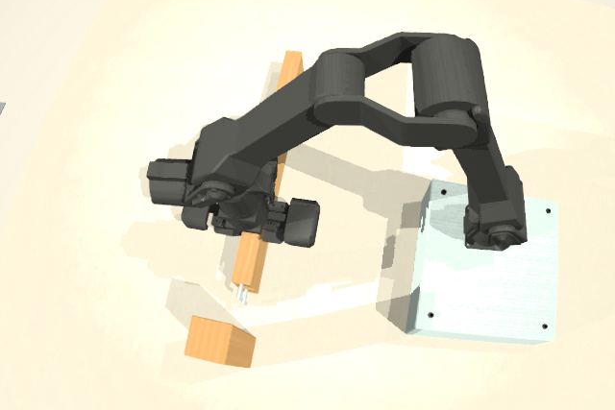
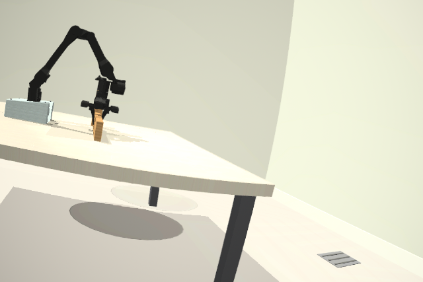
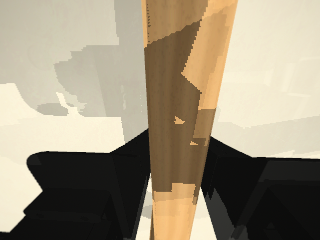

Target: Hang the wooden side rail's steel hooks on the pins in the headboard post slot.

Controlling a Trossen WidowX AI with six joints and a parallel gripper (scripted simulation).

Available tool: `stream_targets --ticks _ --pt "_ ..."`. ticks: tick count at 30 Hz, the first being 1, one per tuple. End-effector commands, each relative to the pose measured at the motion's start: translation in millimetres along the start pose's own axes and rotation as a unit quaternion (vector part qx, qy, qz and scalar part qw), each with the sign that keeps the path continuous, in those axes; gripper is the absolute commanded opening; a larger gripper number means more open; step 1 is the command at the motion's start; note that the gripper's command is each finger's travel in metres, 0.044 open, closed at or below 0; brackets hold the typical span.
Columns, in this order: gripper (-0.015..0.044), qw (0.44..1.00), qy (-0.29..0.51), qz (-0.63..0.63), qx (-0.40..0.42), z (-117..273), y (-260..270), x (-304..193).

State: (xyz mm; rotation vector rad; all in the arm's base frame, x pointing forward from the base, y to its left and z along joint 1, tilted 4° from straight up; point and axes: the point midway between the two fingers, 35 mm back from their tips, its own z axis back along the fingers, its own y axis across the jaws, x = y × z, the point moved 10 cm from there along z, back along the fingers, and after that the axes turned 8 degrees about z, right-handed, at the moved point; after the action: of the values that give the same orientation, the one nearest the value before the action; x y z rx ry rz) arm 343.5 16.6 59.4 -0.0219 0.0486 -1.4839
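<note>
The wooden side rail [image 1: 247, 258] [image 2: 98, 131] [image 3: 172, 100] runs lengthwise through the grasp. My gripper [image 1: 252, 229] [image 2: 98, 117] [image 3: 172, 129] is shut on it, with a finger on each side, nearer its hook end. The rail's far end appears to rest on the table in the exterior view. The two steel hooks [image 1: 242, 294] stick out of its near end toward the headboard post [image 1: 208, 340], a short wooden block. A gap shows between hooks and post, with the hooks a little to the post's right. The slot and pins are hidden.
The pale blue base block [image 1: 486, 291] [image 2: 27, 111] carries the arm and stands right of the rail in the top view. The arm arches over the rail's middle. The table edge [image 2: 153, 177] lies beyond the rail's far end.
</note>
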Motion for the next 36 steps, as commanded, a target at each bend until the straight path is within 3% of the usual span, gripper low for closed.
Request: stream_targets --ticks 1,36 --pt "0.0000 1.000 -0.001 -0.004 0.003 3.4 0.7 0.1" --pt "0.0000 1.000 -0.001 -0.004 0.003 9.2 0.7 0.1"
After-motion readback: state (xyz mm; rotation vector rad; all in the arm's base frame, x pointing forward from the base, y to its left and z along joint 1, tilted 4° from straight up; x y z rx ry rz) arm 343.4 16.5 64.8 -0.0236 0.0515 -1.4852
